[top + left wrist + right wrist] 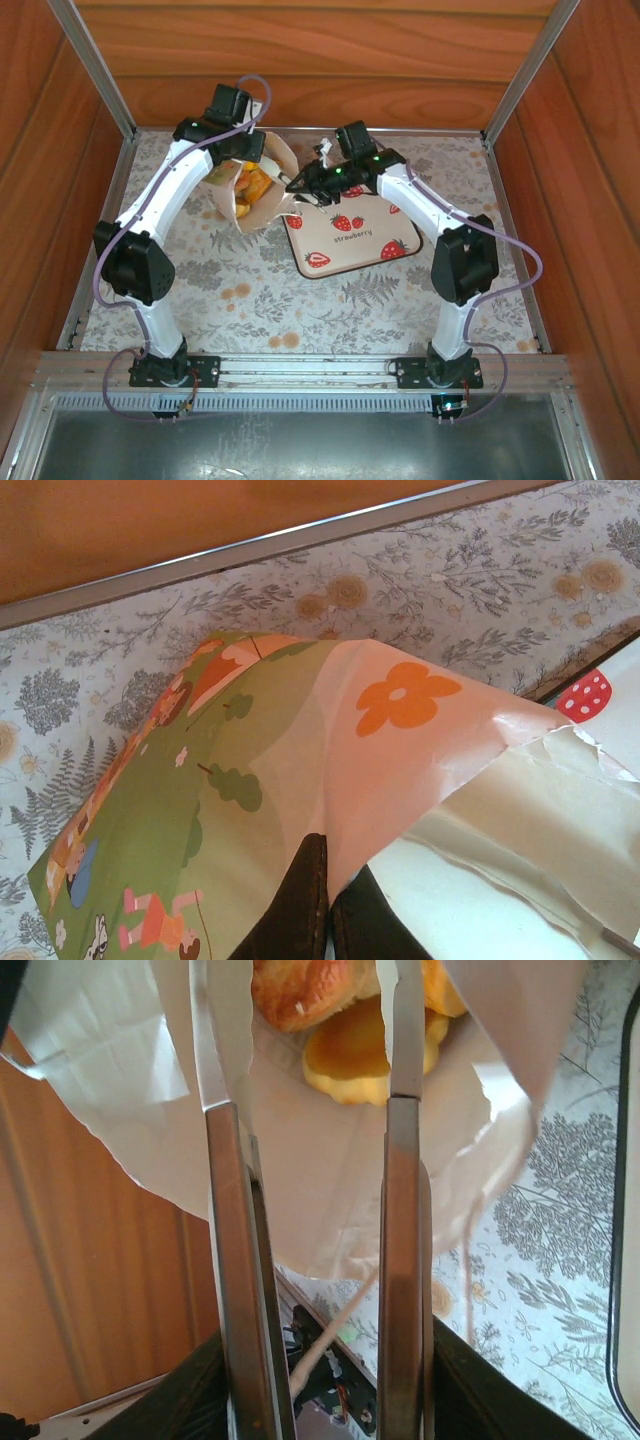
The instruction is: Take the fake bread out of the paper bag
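Note:
The paper bag (270, 205) lies tilted at the back left of the table, its mouth facing right. Its outside is printed pink and green with an orange flower (400, 698). My left gripper (335, 865) is shut on a fold of the bag's wall, and from above it (246, 158) sits at the bag's far side. The fake bread (252, 185) shows orange inside the mouth. My right gripper (298, 186) reaches into the opening with the long metal tongs it holds, their arms apart. Between them lie a golden-brown bread (300, 990) and an orange-yellow one (355, 1060); no grip shows.
A white strawberry-printed tray (350, 235) lies just right of the bag, under the right wrist, and its edge (590, 695) also shows beside the bag. A cord handle (335, 1335) hangs below the bag's mouth. Wooden walls and metal rails (100, 70) enclose the floral tabletop.

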